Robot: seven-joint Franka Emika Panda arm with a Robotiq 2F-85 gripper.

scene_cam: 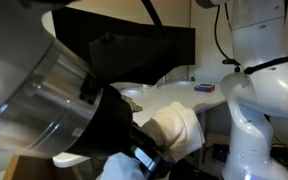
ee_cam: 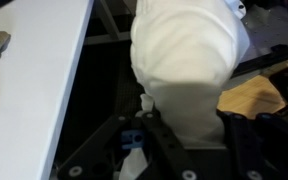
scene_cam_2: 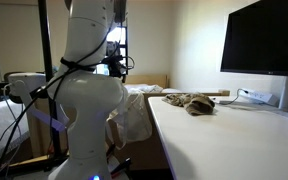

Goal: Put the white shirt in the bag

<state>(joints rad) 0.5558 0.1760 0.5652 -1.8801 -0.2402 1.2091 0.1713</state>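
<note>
**armwatcher:** Where's the white shirt [ee_cam: 184, 55] at right now?

**benchrat:** It's bunched up and dangling from the gripper [ee_cam: 184, 122], off the edge of the white table [ee_cam: 39, 90]. The jaws look closed partway round a thick wad of it, with a dark finger on either side in the wrist view (tips are buried in cloth, so that's just my read). You can see the same droop in an exterior view [scene_cam_2: 134, 112].

**armwatcher:** And the bag?

**benchrat:** Pretty sure the bag [ee_cam: 252, 98] is that white shape just beside the shirt. It's mostly hidden, so I can't tell where its mouth is or what's inside. I'd centre the bundle over the opening, lower it so the loose end goes in first, and only let go once most of the cloth is below the rim. Otherwise it'll drape over the edge. The beige cloth [scene_cam_2: 190, 102] on the table isn't part of this.
</note>
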